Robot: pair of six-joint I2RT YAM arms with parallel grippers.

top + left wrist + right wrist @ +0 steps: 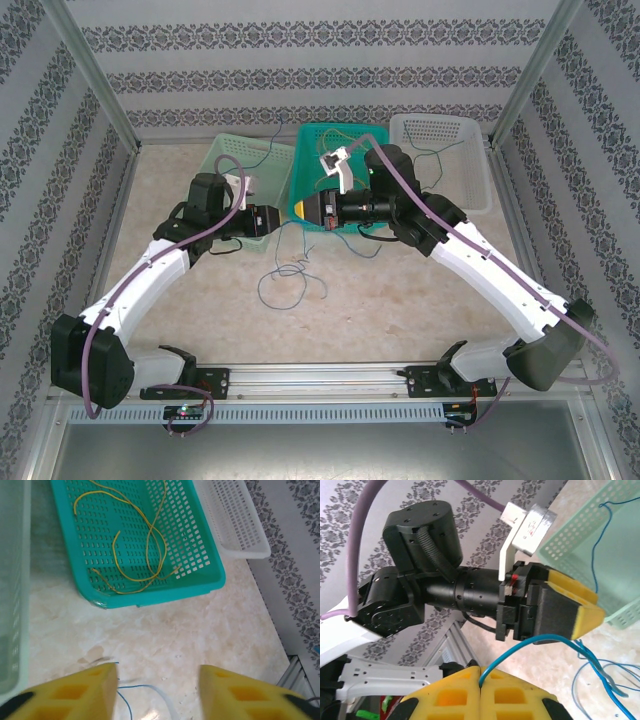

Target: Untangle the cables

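Blue cable, lower centre: sits pinched in the closed right tool. Left tool, bottom edge: stands apart above the marbled tabletop.

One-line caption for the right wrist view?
Right gripper shut on a blue cable, left gripper close by, green basket behind.

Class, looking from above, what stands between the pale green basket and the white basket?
The teal basket stands between them, the three side by side; the top external view shows it.
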